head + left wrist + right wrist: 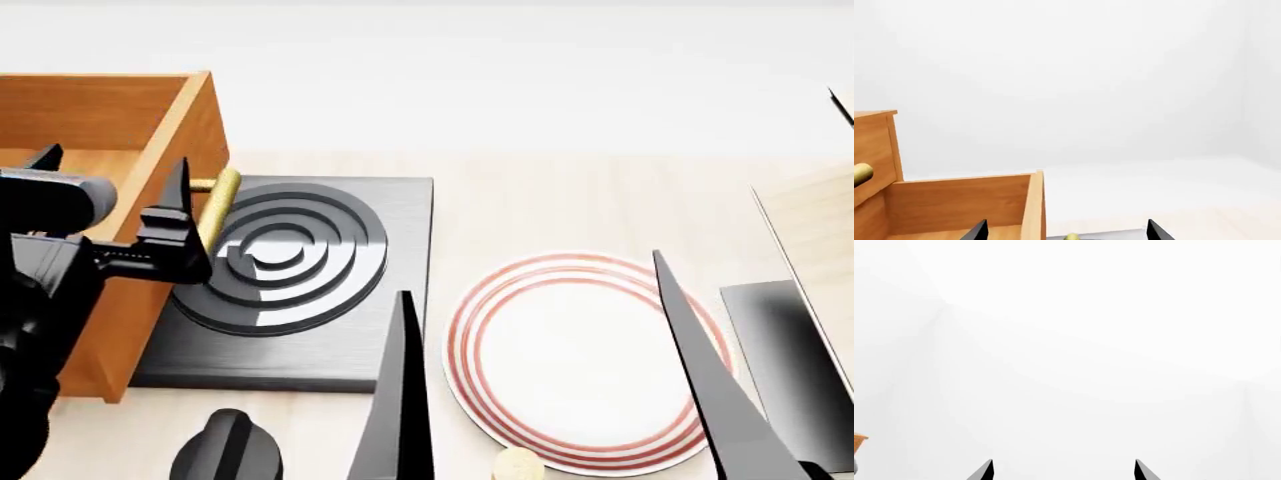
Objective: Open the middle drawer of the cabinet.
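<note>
The middle drawer (pixel 154 120) stands pulled out over the left side of the counter, its orange-brown box open at the top. Its brass handle (pixel 218 205) faces the stove plate. My left gripper (pixel 114 175) is open and straddles the drawer's front panel (pixel 1033 205), one finger inside the box and one outside by the handle (pixel 1072 236). The cabinet (pixel 873 145) rises beside it, with the brass handle (pixel 861 174) of the drawer above. My right gripper (pixel 531 275) hangs open over the plate, holding nothing; in the right wrist view the right gripper (pixel 1064 467) faces only white wall.
A grey stove plate (pixel 387 330) with concentric rings lies right beside the drawer front. A white plate with red rings (pixel 574 360) sits to its right. A black knob (pixel 227 450) is at the near edge. Pale wood panels (pixel 821 230) stand at the far right.
</note>
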